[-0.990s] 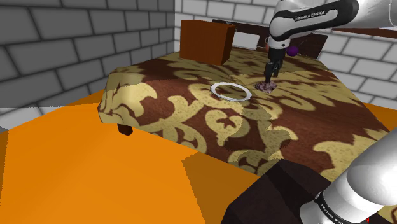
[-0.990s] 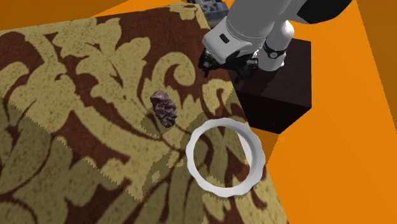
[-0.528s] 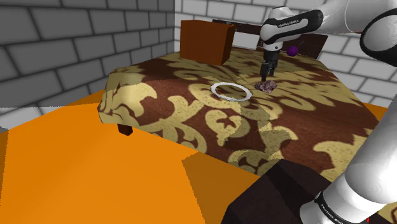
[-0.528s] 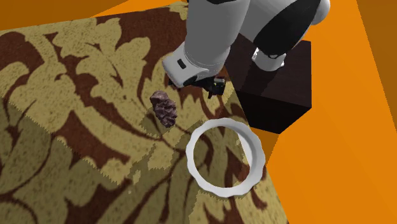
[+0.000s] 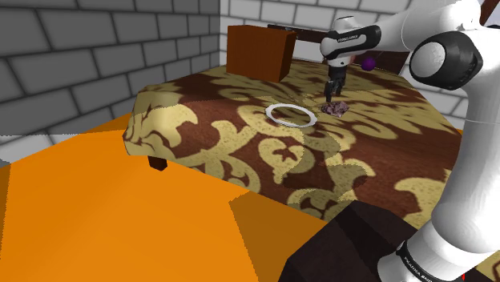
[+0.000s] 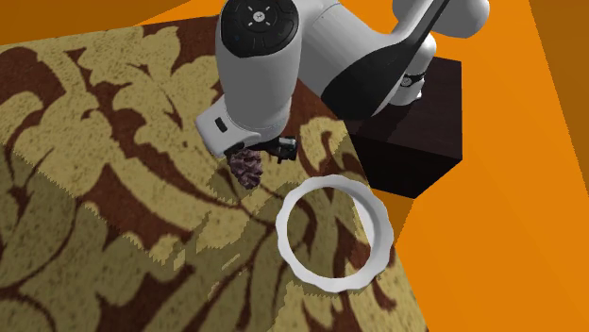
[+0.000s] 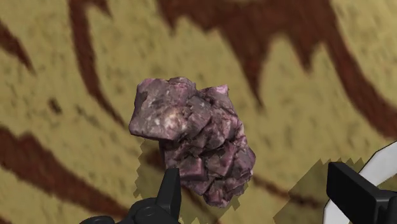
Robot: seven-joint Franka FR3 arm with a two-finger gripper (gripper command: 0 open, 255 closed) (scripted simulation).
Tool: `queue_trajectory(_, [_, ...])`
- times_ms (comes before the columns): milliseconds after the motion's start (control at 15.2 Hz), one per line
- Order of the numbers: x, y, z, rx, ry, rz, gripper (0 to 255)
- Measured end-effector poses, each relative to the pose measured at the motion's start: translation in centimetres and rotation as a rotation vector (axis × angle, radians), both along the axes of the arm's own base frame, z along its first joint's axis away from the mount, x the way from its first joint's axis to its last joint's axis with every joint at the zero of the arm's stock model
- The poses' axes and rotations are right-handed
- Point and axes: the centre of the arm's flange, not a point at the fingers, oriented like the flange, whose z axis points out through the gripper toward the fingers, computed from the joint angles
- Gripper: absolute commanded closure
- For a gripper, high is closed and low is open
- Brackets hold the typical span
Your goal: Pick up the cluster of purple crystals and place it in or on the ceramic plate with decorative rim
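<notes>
on the far part of the cloth (image 5: 240, 140), the crystals (image 7: 194, 143) lie on a tan swirl of the pattern. my gripper (image 7: 261, 197) hangs right over them, fingers spread, gripping nothing. one finger stands close by the cluster's edge. the other stands well off it, toward the plate (image 7: 382, 162).

i judge the crystals to be hard and stiff, with no give under the pads, and probably not heavy for their bulk. the surface is all small facets and knobs, so a pinch on a slanted face could skid or twist the piece. sharp tips may chip if i clamp hard. the shape looks like a blocky lobe joined to a rounder, bumpier one. i would close across the middle where the two meet, low on the body, after centring so both fingers land together.

in the shoulder view the plate (image 5: 270, 114) is a white ring just to the left of the crystals, near but apart, with bare cloth between. nothing blocks that short path. its rim shows just beside my outer finger, so i judge a straight descent should stay clear of it. a brown box (image 5: 258, 50) stands further back on the left, and a purple ball (image 5: 368, 62) sits at the far edge; both are well clear.
</notes>
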Motion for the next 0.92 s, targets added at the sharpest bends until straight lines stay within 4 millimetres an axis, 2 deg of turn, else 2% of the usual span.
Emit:
queue_trajectory(330, [-0.2,-0.5,-2.6,0.0,0.0,0.0,0])
queue_trajectory(726, [-0.2,-0.6,-3.0,0.0,0.0,0.0,0])
queue_trajectory(792, [-0.2,-0.6,-3.0,0.0,0.0,0.0,255])
queue_trajectory(924, [-0.4,-1.1,-1.8,-0.025,-0.012,0.0,255])
